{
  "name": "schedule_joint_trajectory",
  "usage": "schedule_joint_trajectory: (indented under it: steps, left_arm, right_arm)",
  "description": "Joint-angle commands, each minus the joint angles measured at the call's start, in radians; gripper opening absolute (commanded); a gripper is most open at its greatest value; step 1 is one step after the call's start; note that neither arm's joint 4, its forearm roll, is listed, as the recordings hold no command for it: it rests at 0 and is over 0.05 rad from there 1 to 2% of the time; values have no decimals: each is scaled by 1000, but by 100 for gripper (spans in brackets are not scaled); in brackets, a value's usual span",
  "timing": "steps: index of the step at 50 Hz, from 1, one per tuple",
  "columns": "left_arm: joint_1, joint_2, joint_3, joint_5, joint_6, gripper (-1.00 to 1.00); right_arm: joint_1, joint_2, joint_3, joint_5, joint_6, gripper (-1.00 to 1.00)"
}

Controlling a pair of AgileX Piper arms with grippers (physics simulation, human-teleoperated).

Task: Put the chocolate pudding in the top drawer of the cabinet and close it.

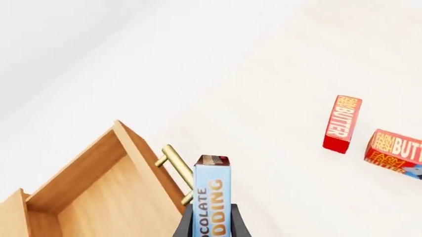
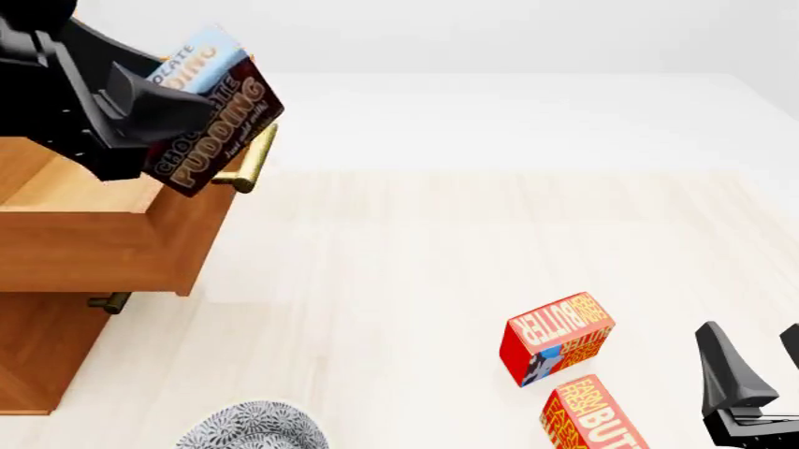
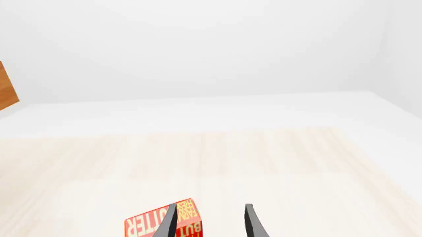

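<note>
The left claw [image 2: 150, 117] is gripping the chocolate pudding [image 2: 212, 117], its fingers [image 1: 188, 222] clamping the box at one end while the rest is sticking out beyond the tips; the box is hanging tilted in the air over the front edge of the top drawer [image 2: 112, 238], just beside the brass handle [image 2: 250, 159]; the drawer is standing pulled out of the cabinet [image 2: 37, 351], its wooden inside showing open in the left wrist view; the right claw [image 2: 755, 369] is hovering with its fingers apart and holding nothing, low over the counter [image 2: 413, 271] at the near right; two red butter boxes [image 2: 559, 348] are lying on the counter just beside it, well apart from the cabinet; a grey patterned bowl [image 2: 250, 428] is sitting at the near edge.
</note>
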Motion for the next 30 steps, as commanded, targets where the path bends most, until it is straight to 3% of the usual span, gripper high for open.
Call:
schedule_joint_trajectory:
  steps: [1, 7, 18, 30]
  left_arm:
    - [34, 2, -103, 47, 19, -100]
    - [55, 12, -152, 72, 31, -100]
    - [179, 9, -186, 82, 48, -100]
    - [268, 71, -186, 48, -2, -100]
  right_arm:
    - [-1, -3, 0, -1, -7, 100]
    - [-1, -3, 0, -1, -7, 100]
    - [-1, -3, 0, -1, -7, 100]
    - [-1, -3, 0, -1, -7, 100]
